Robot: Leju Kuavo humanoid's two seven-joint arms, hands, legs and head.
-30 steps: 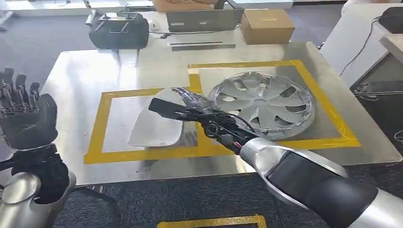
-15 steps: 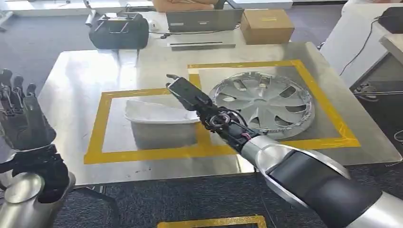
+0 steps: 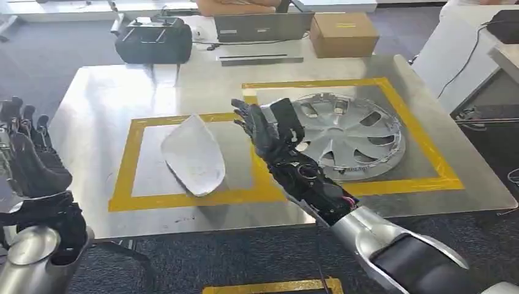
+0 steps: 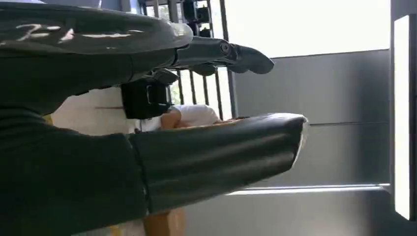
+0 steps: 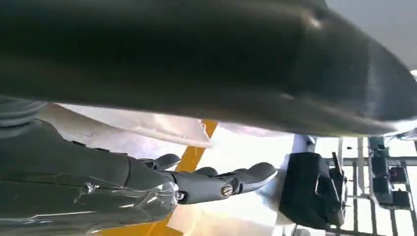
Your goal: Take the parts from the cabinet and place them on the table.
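The right hand hangs above the table with fingers spread, holding nothing; the white curved panel lies just to its left inside the yellow tape frame, the wheel cover to its right. Best to lift the hand straight up and away (the left hand is raised, open and empty).

Bright daylight, glare on steel table; wrist views backlit by blown-out windows, close-up hand parts blurred.

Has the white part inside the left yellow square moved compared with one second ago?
Yes. The white part now lies flat by itself within the left yellow tape square, apart from the right hand, which held it tilted earlier. The hubcap stayed put.
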